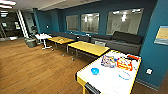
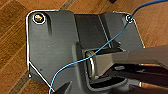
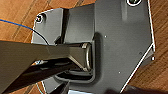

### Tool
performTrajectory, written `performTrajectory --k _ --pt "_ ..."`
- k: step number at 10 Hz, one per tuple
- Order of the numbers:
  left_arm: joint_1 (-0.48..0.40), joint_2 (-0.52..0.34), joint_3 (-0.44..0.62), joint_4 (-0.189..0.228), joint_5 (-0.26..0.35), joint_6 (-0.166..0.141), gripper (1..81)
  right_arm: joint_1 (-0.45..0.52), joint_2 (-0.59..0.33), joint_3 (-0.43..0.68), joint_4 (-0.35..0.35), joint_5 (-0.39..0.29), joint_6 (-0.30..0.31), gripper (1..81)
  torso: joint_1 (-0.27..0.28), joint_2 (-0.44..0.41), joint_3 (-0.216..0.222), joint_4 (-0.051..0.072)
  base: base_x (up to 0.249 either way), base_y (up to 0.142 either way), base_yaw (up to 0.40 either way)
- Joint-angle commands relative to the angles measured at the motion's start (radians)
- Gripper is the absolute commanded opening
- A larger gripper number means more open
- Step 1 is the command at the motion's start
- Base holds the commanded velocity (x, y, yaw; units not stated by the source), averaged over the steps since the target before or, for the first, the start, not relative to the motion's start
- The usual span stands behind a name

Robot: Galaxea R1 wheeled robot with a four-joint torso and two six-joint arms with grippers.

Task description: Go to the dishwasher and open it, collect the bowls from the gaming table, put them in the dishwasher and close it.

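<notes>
The gaming table (image 1: 100, 82), white-topped with a yellow edge, stands at the lower right of the head view, close in front of me. A solid blue bowl (image 1: 95, 71) sits near its left edge. A pale bowl with a blue rim (image 1: 124, 75) lies further right on the top. Behind them rest two colourful board-game boxes (image 1: 108, 61) (image 1: 124, 63). The dishwasher is out of view. Both wrist views look down past my own dark plate onto the wood floor (image 2: 12, 37) (image 3: 15, 15).
Two yellow-topped tables (image 1: 87, 47) (image 1: 61, 39) and a small white table (image 1: 43, 37) line up beyond the gaming table. A dark sofa (image 1: 125, 40) runs along the blue wall. Open wood floor (image 1: 32, 67) spreads to the left. A grey seat (image 1: 31, 42) stands far back.
</notes>
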Motion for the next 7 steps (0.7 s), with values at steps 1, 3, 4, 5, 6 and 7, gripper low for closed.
performTrajectory --k 1,3,4,5,6,7 --pt "-0.040 0.000 0.005 -0.001 0.045 0.005 81.1 0.047 -0.003 0.003 -0.002 -0.051 -0.004 81.1 0.000 0.000 0.000 0.000 0.213 0.104 0.000" --pt "-0.040 0.000 0.003 0.001 0.045 0.005 81.1 0.047 -0.003 0.003 -0.002 -0.051 -0.004 81.1 0.000 0.000 0.000 0.000 0.213 0.103 0.000" --pt "-0.039 0.002 0.003 0.001 0.045 0.005 81.1 0.047 -0.003 0.003 -0.002 -0.051 -0.003 81.1 0.000 0.000 0.000 0.000 0.214 0.091 0.000" --pt "-0.040 0.002 0.003 0.001 0.045 0.005 81.1 0.045 -0.003 0.003 -0.002 -0.051 -0.003 81.1 0.000 0.000 0.000 0.000 0.214 0.084 0.000" --pt "-0.040 0.002 0.003 0.001 0.045 0.005 81.1 0.045 -0.003 0.003 -0.002 -0.051 -0.004 81.1 0.000 0.000 0.000 0.000 0.213 0.084 0.000" --pt "-0.040 0.002 0.003 0.001 0.045 0.005 81.1 0.045 -0.003 0.003 -0.002 -0.051 -0.004 81.1 0.000 0.000 0.000 0.000 0.213 0.080 0.000"
